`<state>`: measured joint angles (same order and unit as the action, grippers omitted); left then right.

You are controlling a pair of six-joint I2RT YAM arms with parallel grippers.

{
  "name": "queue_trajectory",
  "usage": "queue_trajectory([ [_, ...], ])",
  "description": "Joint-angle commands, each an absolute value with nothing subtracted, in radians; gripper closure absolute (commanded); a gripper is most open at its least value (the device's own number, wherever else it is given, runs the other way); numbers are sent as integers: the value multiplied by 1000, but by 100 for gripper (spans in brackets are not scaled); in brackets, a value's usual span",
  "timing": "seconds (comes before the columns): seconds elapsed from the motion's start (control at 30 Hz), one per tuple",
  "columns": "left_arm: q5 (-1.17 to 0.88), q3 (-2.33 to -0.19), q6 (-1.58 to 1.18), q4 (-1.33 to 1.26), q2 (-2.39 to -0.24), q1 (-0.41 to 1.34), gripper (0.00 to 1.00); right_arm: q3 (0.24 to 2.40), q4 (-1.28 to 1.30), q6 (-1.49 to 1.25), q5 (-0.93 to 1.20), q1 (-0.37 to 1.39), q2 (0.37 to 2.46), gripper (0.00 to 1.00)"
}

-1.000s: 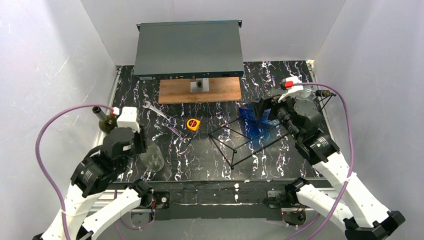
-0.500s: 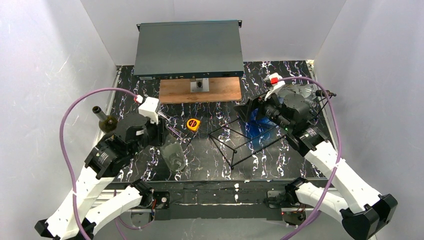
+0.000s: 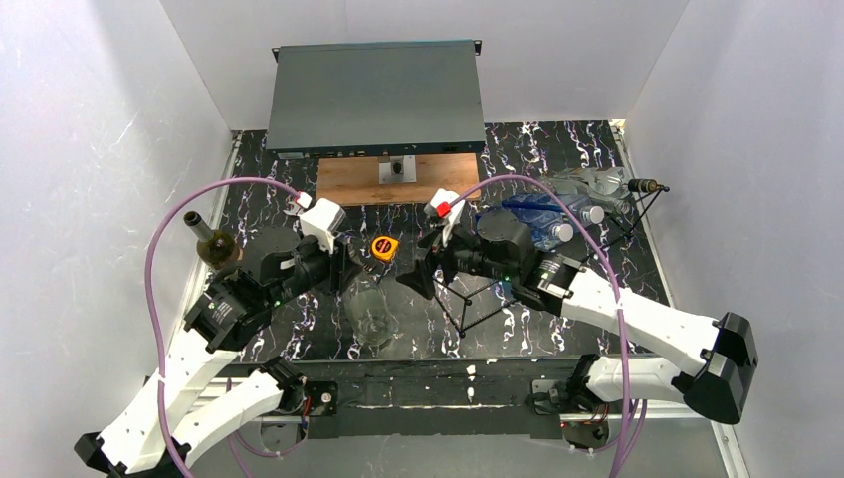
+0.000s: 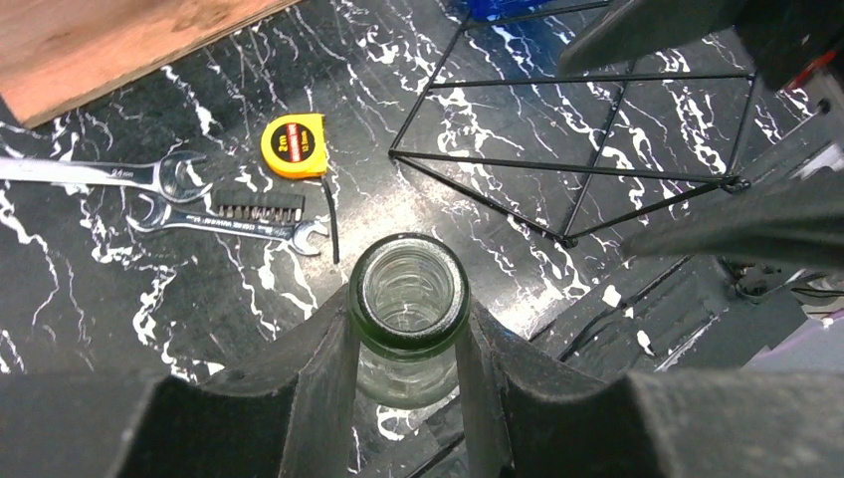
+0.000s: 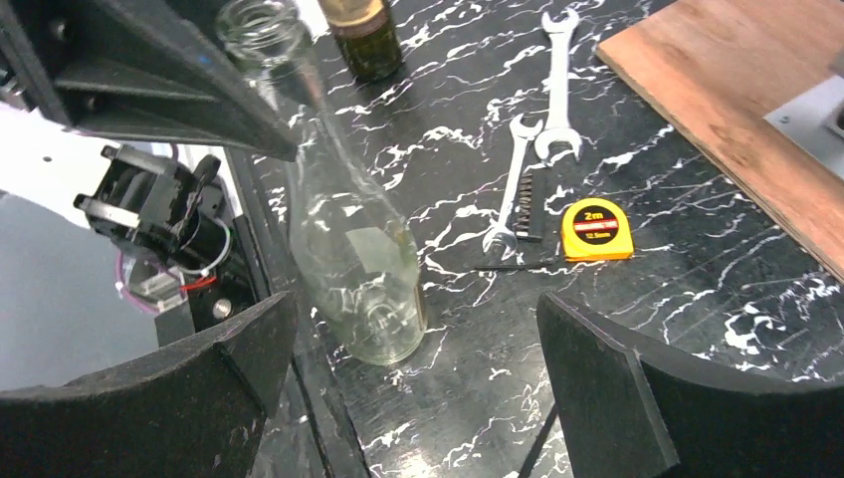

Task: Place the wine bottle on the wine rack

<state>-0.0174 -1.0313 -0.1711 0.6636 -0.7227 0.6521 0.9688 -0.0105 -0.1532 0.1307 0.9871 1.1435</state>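
Black marbled table [image 3: 557,139] carries the wine rack [image 4: 557,168] a little right of its middle, and the clear wine bottle [image 5: 348,249] is near it on the left, tilted, close to the front edge. The left gripper [image 4: 408,324] is clamped on the bottle's neck just under the mouth, while the right gripper [image 5: 413,344] stands wide open facing the bottle's body and holds nothing

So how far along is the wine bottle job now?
Done: the left fingers are shut on the neck of the clear wine bottle. In hand: the bottle is tilted near the wine rack, with the right fingers open, facing it. Left: laying it on the rack, which carries other bottles.
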Motion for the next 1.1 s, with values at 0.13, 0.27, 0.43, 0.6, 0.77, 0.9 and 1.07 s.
queue_trajectory([
  [0.13,-172,-1020,-152,531,-704,654,86,1021,-109,-99,232,1030,1162,1],
  [0.27,-170,-1025,-144,541,-690,654,70,1017,-128,-125,234,1041,1176,2],
  [0.43,-185,-1033,-159,569,-687,655,61,1003,-189,-155,221,1081,1206,2],
  [0.6,-212,-1044,-182,569,-687,655,50,1013,-186,-146,221,1104,1239,2],
  [0.77,-226,-1058,-177,579,-693,655,43,1017,-168,-123,182,1130,1250,2],
  [0.9,-249,-1071,-173,598,-697,655,33,1025,-153,-111,170,1142,1256,2],
  [1.07,-215,-1196,-137,695,-682,655,2,1092,-90,-80,137,1181,1297,2],
])
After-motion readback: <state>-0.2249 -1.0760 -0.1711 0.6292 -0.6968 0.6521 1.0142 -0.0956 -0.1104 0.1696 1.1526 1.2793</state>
